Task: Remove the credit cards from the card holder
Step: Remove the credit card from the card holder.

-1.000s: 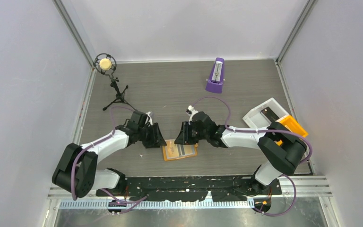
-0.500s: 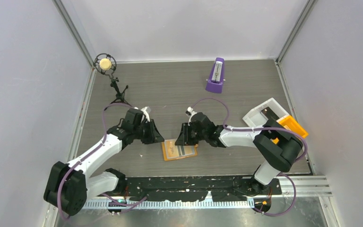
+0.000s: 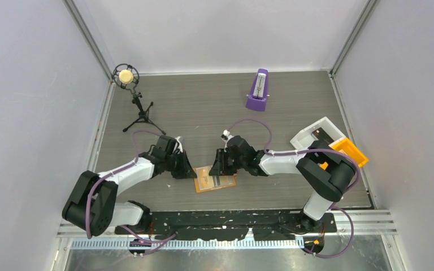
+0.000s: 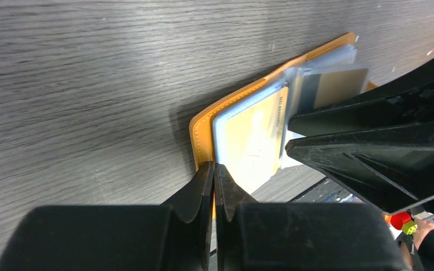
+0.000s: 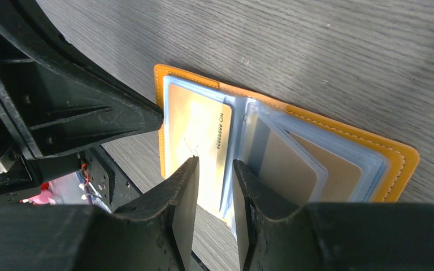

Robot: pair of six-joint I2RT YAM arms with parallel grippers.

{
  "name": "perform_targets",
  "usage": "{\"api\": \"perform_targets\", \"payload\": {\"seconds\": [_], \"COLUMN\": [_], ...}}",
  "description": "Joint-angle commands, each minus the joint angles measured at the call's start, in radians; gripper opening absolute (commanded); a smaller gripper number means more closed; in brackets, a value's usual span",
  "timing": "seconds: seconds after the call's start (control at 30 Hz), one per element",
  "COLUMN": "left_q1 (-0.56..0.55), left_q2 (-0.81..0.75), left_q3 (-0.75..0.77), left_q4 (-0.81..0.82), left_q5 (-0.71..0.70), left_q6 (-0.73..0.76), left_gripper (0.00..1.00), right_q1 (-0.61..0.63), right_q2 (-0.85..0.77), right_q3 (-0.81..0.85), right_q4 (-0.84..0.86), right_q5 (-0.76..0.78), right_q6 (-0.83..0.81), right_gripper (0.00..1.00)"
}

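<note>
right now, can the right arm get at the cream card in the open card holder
Probably yes. The right tool hangs open just over the cream card, with nothing between them. The left tool, shut, sits off at the card holder edge.

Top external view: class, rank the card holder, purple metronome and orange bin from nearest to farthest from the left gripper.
1. card holder: just beside the left gripper, near centre.
2. purple metronome: far side, right of centre.
3. orange bin: right edge.
</note>
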Motion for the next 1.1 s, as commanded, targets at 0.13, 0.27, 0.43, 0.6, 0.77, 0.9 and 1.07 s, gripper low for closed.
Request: {"api": "perform_targets", "payload": {"seconds": [0.13, 0.27, 0.43, 0.6, 0.77, 0.9, 1.07], "left_q1": [-0.004, -0.004, -0.004, -0.004, -0.004, -0.004, -0.004], "left_q2": [0.016, 0.005, 0.009, 0.011, 0.014, 0.019, 0.016], "left_q3": [-0.022, -0.02, -0.022, -0.026, -0.025, -0.024, -0.026], "left_q4": [0.023, 0.003, 0.002, 0.008, 0.009, 0.014, 0.016], "left_q5": [-0.054, -0.079, -0.082, -0.079, -0.079, -0.082, -0.085], "left_q6": [0.051, 0.06, 0.063, 0.063, 0.063, 0.062, 0.059], "left_gripper": [0.01, 0.0, 0.0, 0.0, 0.0, 0.0, 0.0], "right_q1": [0.011, 0.026, 0.04, 0.042, 0.045, 0.045, 0.035], "right_q2": [0.026, 0.03, 0.037, 0.042, 0.021, 0.025, 0.037], "right_q3": [0.012, 0.034, 0.07, 0.088, 0.097, 0.077, 0.044], "right_q4": [0.014, -0.016, -0.085, -0.135, -0.169, -0.078, 0.054], "right_q5": [0.011, 0.029, 0.07, 0.092, 0.116, 0.064, 0.012], "right_q6": [0.002, -0.004, -0.022, -0.028, -0.035, -0.013, 0.021], "right_gripper": [0.36, 0.36, 0.38, 0.39, 0.4, 0.39, 0.35]}}
